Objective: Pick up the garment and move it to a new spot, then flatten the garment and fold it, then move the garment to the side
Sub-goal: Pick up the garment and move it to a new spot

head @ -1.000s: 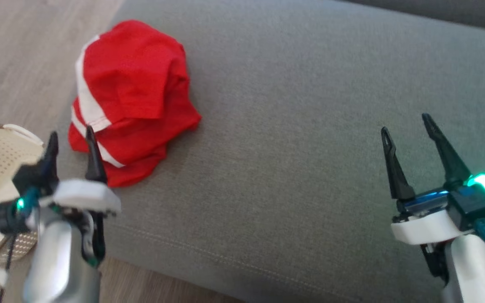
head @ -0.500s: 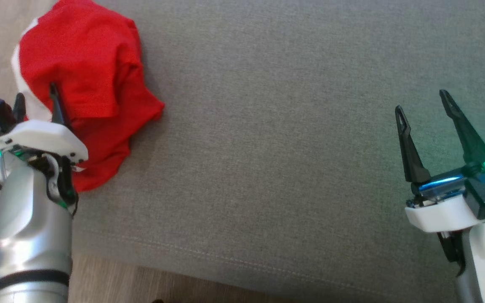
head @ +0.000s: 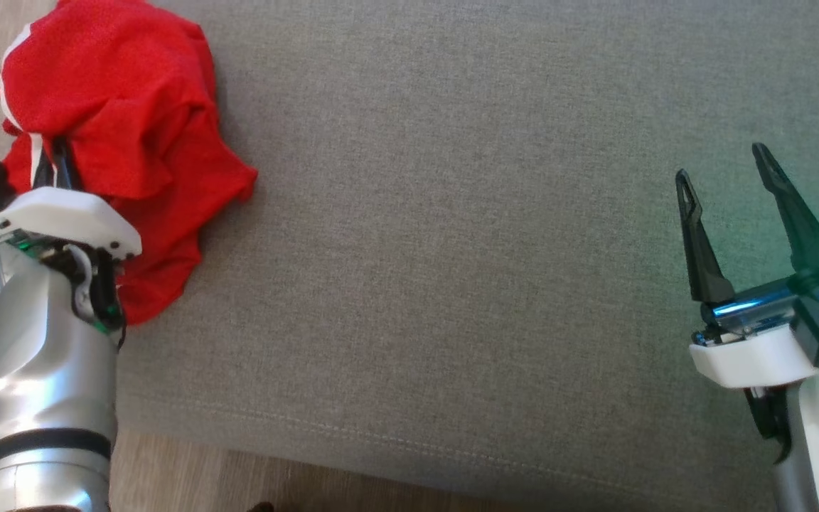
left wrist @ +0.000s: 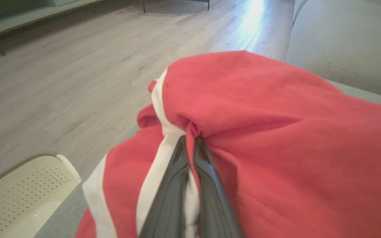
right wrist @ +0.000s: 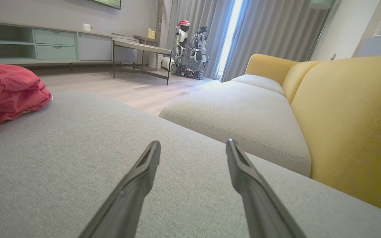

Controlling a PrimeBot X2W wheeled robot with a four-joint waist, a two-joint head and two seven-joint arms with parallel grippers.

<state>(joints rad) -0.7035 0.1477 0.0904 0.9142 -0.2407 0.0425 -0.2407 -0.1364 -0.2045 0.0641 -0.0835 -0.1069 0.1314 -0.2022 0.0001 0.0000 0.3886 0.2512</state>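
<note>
The garment (head: pixel 118 128) is a crumpled red piece with white stripes, lying at the left end of the grey cushion (head: pixel 452 249). My left gripper (head: pixel 54 153) is shut on a bunched fold of the garment (left wrist: pixel 276 115) beside a white stripe; in the left wrist view my gripper (left wrist: pixel 190 140) has its two dark fingers (left wrist: pixel 169 191) pressed together with cloth between them. Far to the right, my right gripper (head: pixel 726 160) hovers open over bare cushion, holding nothing. In the right wrist view my gripper (right wrist: pixel 193 145) points along the cushion, with the garment (right wrist: pixel 8 92) at the far left.
A cream perforated basket (left wrist: pixel 21 195) sits on the wooden floor (left wrist: pixel 78 66) just off the cushion's left end. Yellow sofa backs (right wrist: pixel 352 119) and another grey cushion (right wrist: pixel 243 112) lie beyond my right gripper. A low table (right wrist: pixel 141 49) and a toy robot (right wrist: pixel 190 49) stand across the room.
My left gripper has pushed into the garment and shut on a fold, bunching the cloth up. The head camera shifted, sliding the scene left. My right gripper stays open.
</note>
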